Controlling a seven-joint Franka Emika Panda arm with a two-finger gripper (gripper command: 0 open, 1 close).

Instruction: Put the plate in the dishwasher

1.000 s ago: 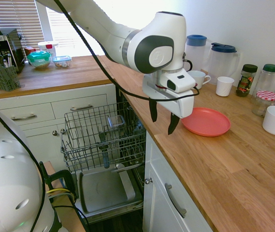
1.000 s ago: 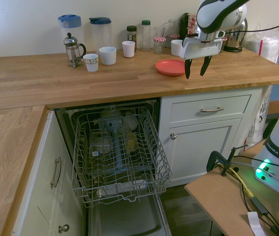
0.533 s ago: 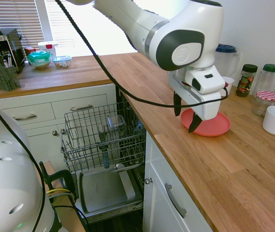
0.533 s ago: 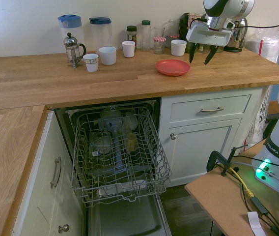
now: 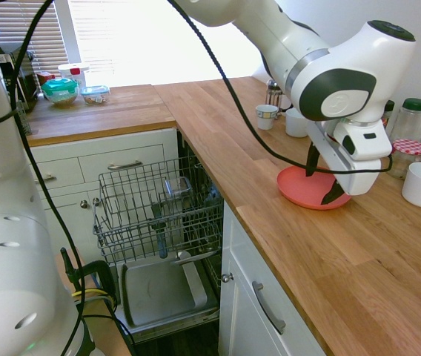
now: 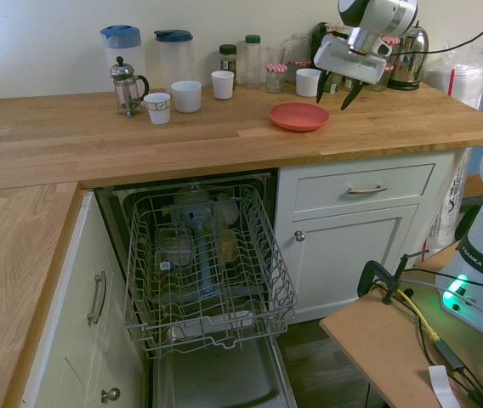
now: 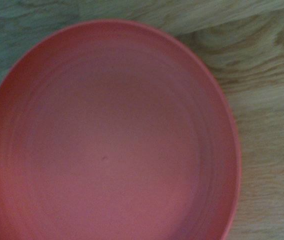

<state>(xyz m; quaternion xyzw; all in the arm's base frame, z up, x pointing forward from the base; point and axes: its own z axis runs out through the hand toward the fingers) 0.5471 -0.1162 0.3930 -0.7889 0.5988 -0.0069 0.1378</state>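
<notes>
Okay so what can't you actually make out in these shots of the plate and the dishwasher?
- Plate: in the first exterior view the hand covers its far side.
- Plate rim: the wrist view's edges cut it off, and the picture is soft.
- Dishwasher: the items in its rack are too tangled in wire to name in either exterior view.
- Labels on the jars: too small.

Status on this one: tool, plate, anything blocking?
Tool open, above plate. Plate flat on counter, untouched. Dishwasher open, rack out.

My white arm sweeps from upper left to right of the first exterior frame, wrist bent steeply downward, gripper [image 5: 322,181] hanging with black fingers [image 5: 312,160] spread wide, empty.
</notes>
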